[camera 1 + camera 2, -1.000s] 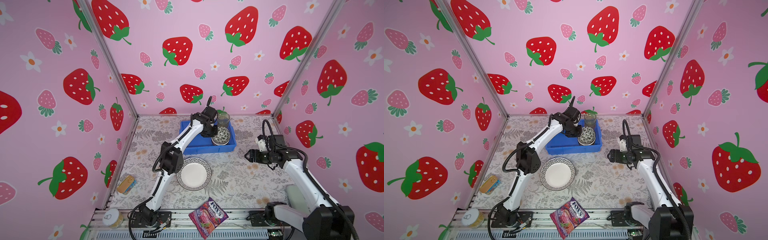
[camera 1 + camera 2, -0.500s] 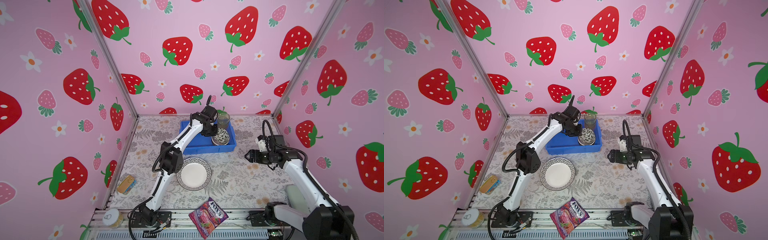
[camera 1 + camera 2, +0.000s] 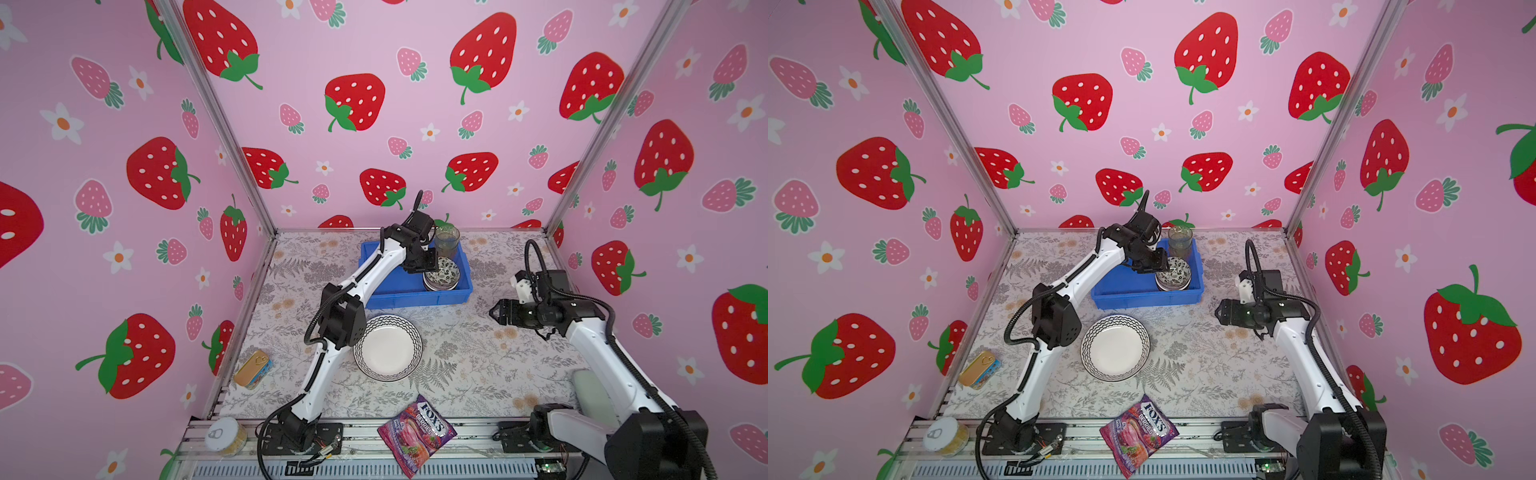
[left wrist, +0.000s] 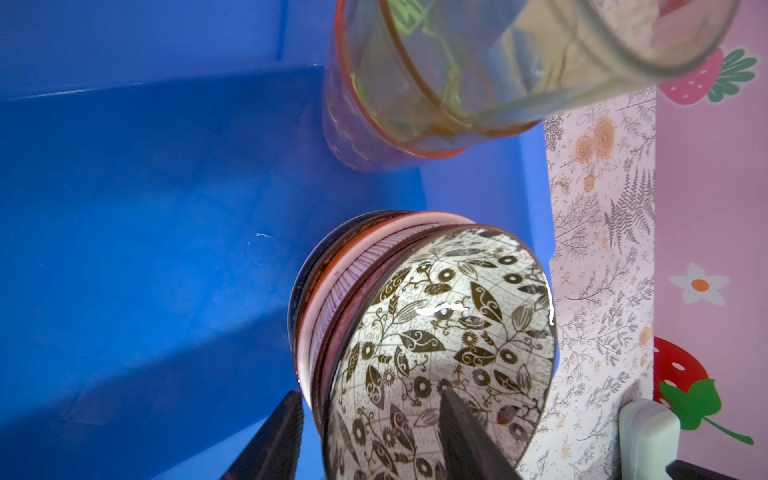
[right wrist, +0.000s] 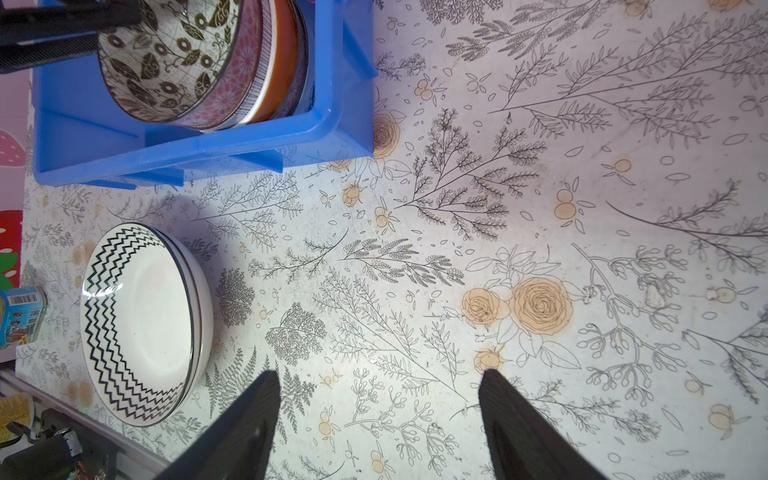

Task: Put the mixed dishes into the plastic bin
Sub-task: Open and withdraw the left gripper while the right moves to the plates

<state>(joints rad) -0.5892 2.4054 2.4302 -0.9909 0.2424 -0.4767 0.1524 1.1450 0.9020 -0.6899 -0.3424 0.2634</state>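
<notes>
The plastic bin [image 3: 409,300] [image 3: 1142,298] is bright blue and stands at the back of the table. In its right end sits a stack of small bowls [image 3: 443,277] [image 5: 232,83], topped by a leaf-patterned bowl [image 4: 449,332]. Behind them stands a stack of tinted glasses [image 3: 447,241] [image 4: 415,91]. My left gripper [image 3: 430,266] [image 4: 370,392] is open, with one finger inside the top bowl and one outside its rim. A zigzag-rimmed white plate [image 3: 387,347] [image 5: 137,328] lies on the table in front of the bin. My right gripper [image 3: 496,311] [image 5: 380,374] hangs open and empty over the table to the right.
A purple FOX'S candy bag [image 3: 417,432] lies at the front edge. A tin can [image 3: 253,369] and a white-lidded jar [image 3: 224,434] sit at the front left. A pale rounded object [image 3: 590,390] rests by the right arm's base. Pink walls close three sides.
My left jaws have spread apart and let go of the leaf-patterned bowl, which now rests on the stack in the bin. The right arm has not moved.
</notes>
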